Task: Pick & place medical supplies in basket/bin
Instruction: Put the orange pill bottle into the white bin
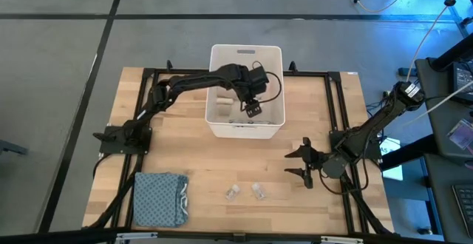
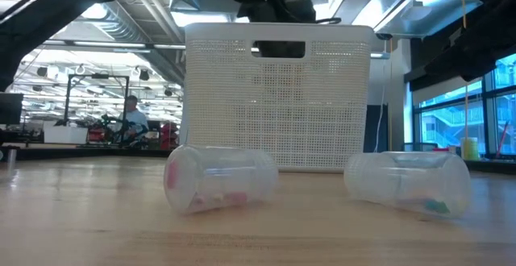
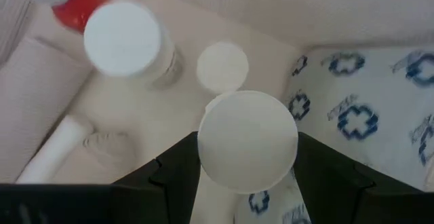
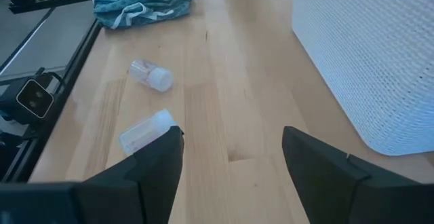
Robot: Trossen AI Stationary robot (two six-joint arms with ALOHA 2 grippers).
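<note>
high view shows the white tub (image 1: 275, 89) standing on the wooden tabletop (image 1: 185, 151) at its far middle, with the left arm reaching over its rim so that the left pincer (image 1: 253, 108) hangs inside it. left wrist view looks down into the tub: the left pincer (image 3: 247, 176) has its two dark fingers on either side of a white round-capped bottle (image 3: 247, 146), clamped on it as far as can be seen. below it on the tub floor lie a white-capped bottle (image 3: 123, 37), a red-capped bottle (image 3: 83, 7) just beside that, a small round white cap (image 3: 222, 66), beige bandage rolls (image 3: 34, 108) along one side, and a white packet printed with blue crosses (image 3: 359, 108) on the other side. low view shows the tub's perforated wall (image 2: 278, 105) and slot handle (image 2: 280, 50), with two clear vials (image 2: 218, 179) (image 2: 409, 182) lying on their sides on the tabletop in front of it, well apart from each other. in the high view those vials (image 1: 232, 193) (image 1: 258, 191) lie near the front edge, and a folded blue-grey cloth (image 1: 159, 198) lies at the front left corner. the right pincer (image 1: 306, 164) hovers over the tabletop to the right of the tub, its fingers apart and holding nothing; the right wrist view shows both vials (image 4: 150, 75) (image 4: 144, 132) and the cloth (image 4: 139, 0) beyond those fingers.
</note>
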